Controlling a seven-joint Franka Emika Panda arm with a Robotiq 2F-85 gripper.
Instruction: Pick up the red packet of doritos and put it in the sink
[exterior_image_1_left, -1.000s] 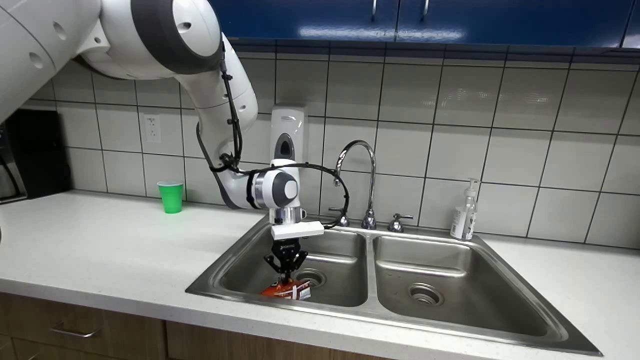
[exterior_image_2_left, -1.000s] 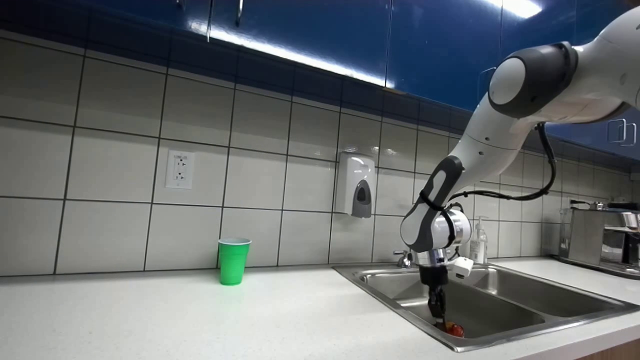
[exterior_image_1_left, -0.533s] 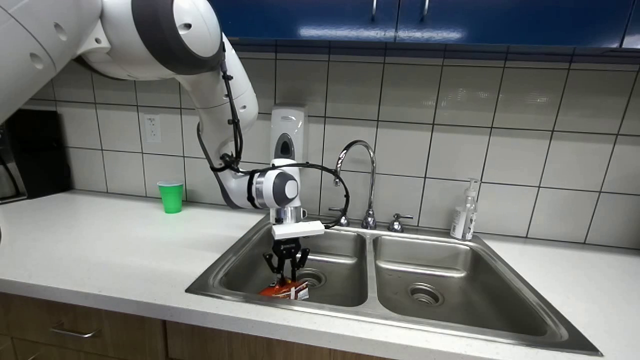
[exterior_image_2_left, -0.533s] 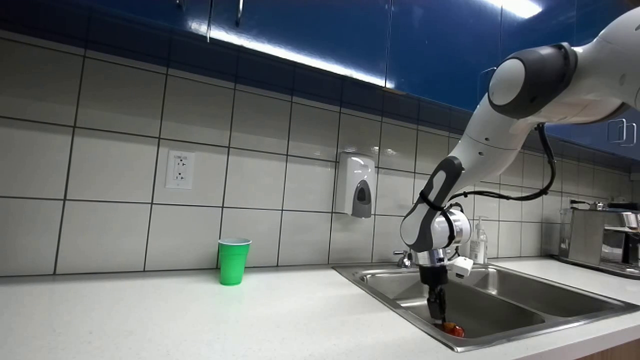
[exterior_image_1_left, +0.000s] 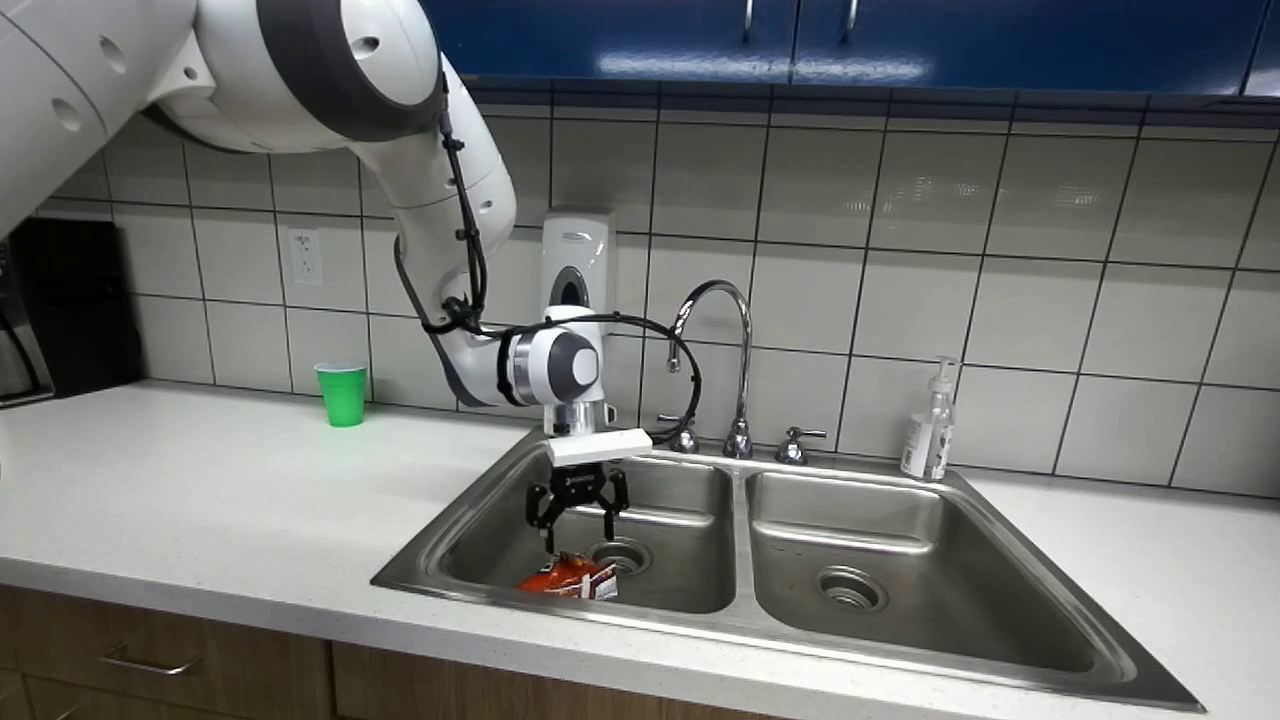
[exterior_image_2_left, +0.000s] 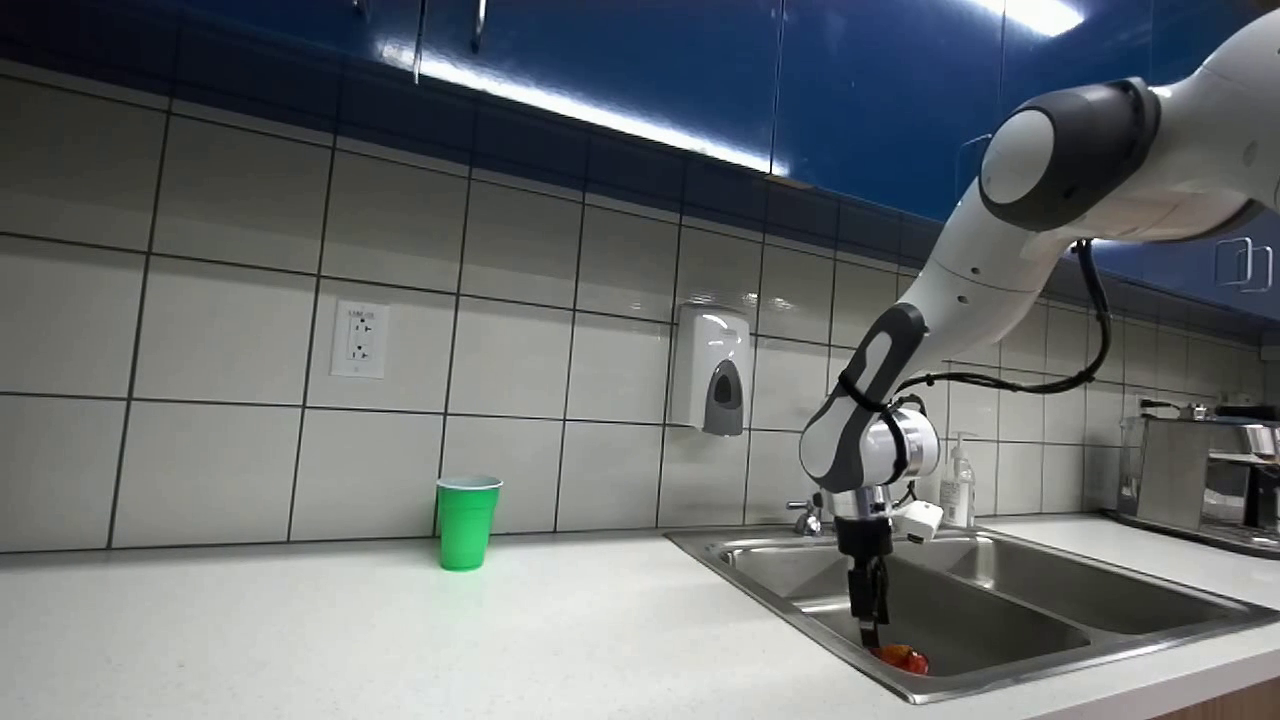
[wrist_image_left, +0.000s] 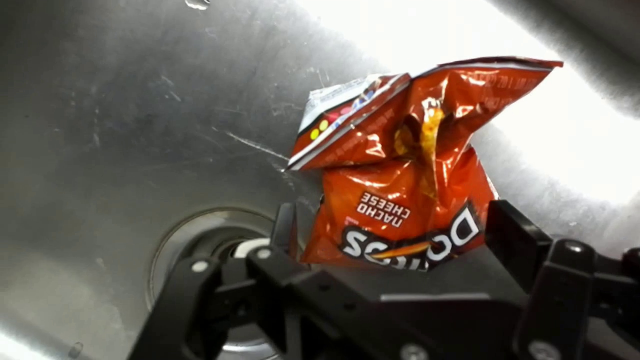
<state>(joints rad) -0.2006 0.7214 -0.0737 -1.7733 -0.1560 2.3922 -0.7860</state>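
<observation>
The crumpled red packet of doritos (exterior_image_1_left: 568, 577) lies in the basin of the steel sink (exterior_image_1_left: 742, 540) that is nearer the green cup, close to its front wall and beside the drain. In the wrist view the packet (wrist_image_left: 380, 187) shows its logo upside down, its lower end hidden by the gripper body. My gripper (exterior_image_1_left: 579, 543) hangs above it with fingers spread wide, a gap between fingertips and packet. Only the top of the packet (exterior_image_2_left: 905, 659) rises into sight in an exterior view, below the gripper (exterior_image_2_left: 868, 640).
A chrome faucet (exterior_image_1_left: 745, 380) rises behind the basins, with a soap bottle (exterior_image_1_left: 930, 430) on the back rim. The green cup (exterior_image_1_left: 343, 394) stands on the white counter (exterior_image_2_left: 330, 630). A wall dispenser (exterior_image_2_left: 712, 370) hangs behind the arm.
The fingers have parted from a closed hold on the packet to wide open. The gripper has risen a little, and the packet stays in the basin.
</observation>
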